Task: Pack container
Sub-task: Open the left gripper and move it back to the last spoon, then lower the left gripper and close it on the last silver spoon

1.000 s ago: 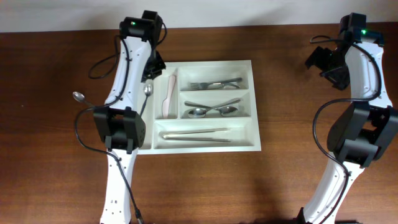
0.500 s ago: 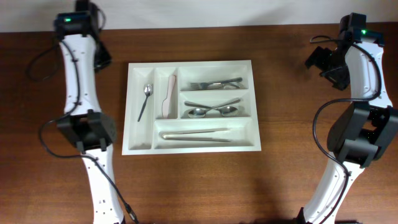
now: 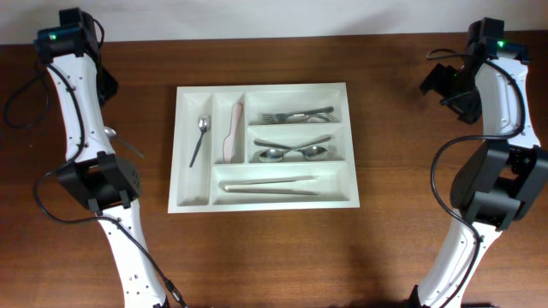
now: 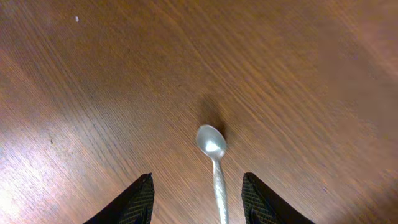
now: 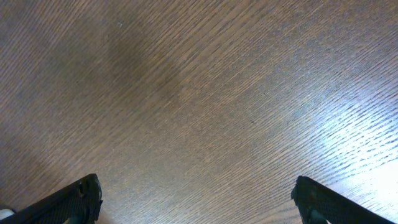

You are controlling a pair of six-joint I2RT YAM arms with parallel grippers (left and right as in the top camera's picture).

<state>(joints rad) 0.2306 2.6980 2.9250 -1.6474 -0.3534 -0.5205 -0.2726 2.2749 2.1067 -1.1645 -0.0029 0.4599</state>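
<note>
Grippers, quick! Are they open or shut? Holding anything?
Left gripper: open, holding nothing; a spoon lies on the table below it.
Right gripper: open wide, holding nothing.

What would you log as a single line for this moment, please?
left gripper open over spoon on table | right gripper open, holding nothing | container: cutlery in all five compartments

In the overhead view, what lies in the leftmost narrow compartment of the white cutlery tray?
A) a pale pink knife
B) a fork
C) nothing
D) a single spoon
D: one spoon lies alone in the leftmost compartment of the cutlery tray; the pale pink knife is in the next compartment over.
</note>
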